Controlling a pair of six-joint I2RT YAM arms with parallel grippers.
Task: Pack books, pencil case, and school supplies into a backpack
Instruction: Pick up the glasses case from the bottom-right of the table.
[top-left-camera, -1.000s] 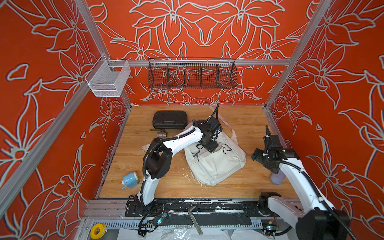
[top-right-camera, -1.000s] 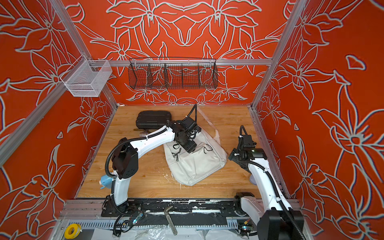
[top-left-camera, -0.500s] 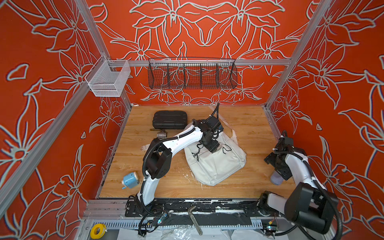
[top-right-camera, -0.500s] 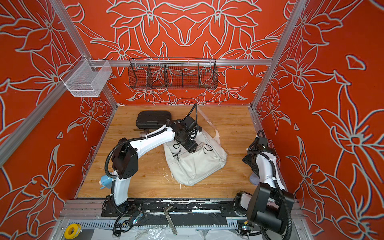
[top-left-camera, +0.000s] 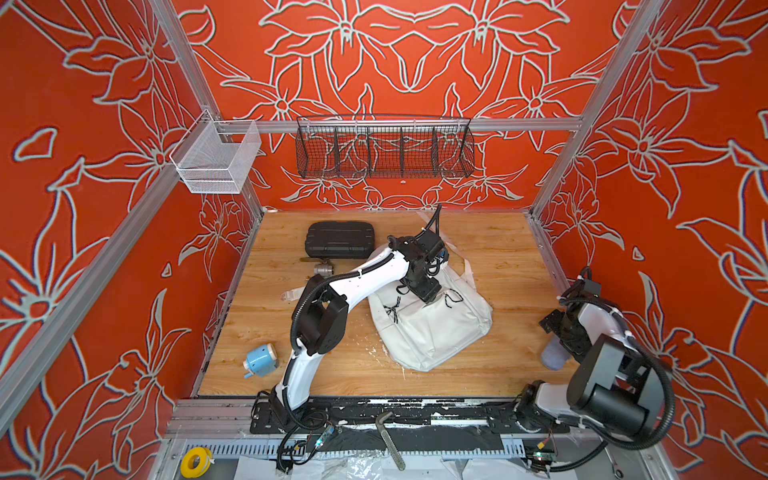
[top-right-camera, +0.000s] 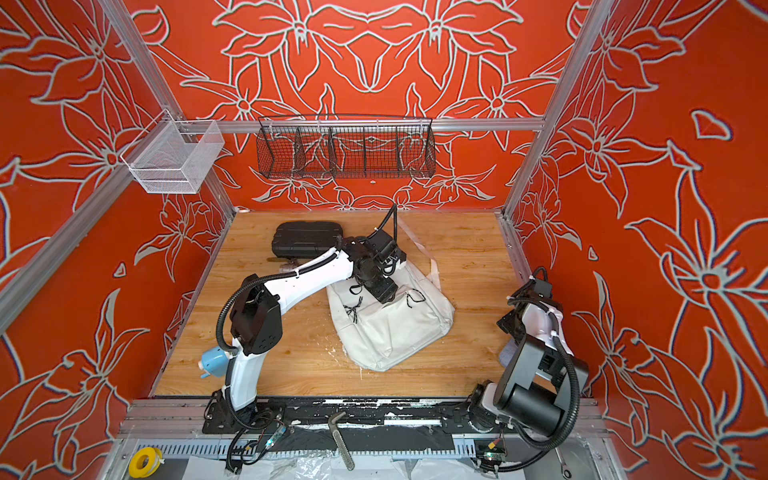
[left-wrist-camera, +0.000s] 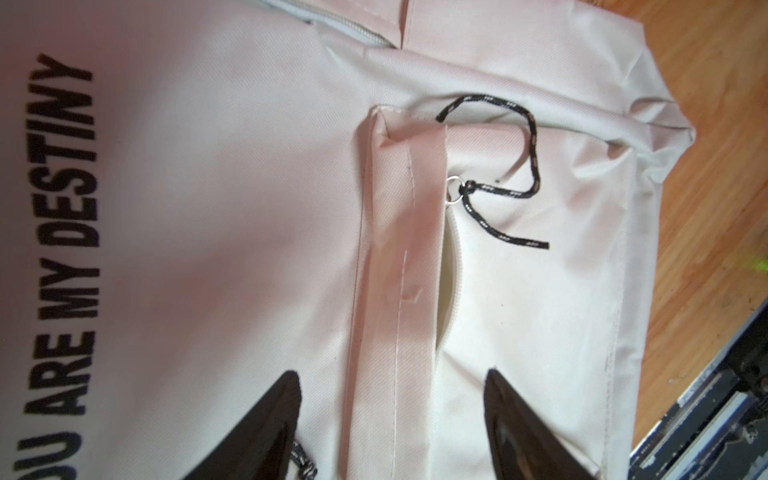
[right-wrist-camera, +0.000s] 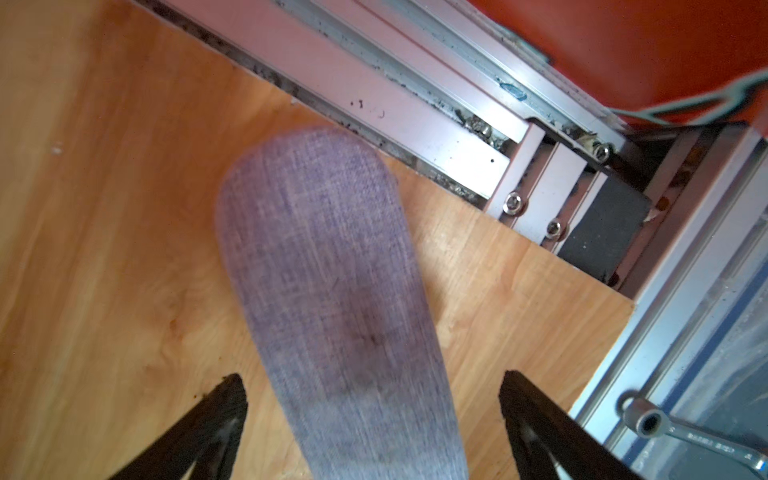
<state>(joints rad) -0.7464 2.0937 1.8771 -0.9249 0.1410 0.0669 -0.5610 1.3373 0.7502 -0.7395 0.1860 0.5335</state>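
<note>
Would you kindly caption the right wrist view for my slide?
Open right gripper poised over the lilac-grey pencil case on the wooden table.

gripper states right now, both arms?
Left gripper: open over the backpack, holding nothing.
Right gripper: open, jaws either side of the pencil case, not closed on it.

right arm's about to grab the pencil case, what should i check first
1. Right gripper jaws open: ok.
2. Pencil case lined up between those jaws: ok.
3. Jaws low enough to close on it: cannot tell.
4. Backpack front pocket zip open wide enough: not ok, it looks like only a narrow gap.
5. Left gripper jaws open, holding nothing: ok.
</note>
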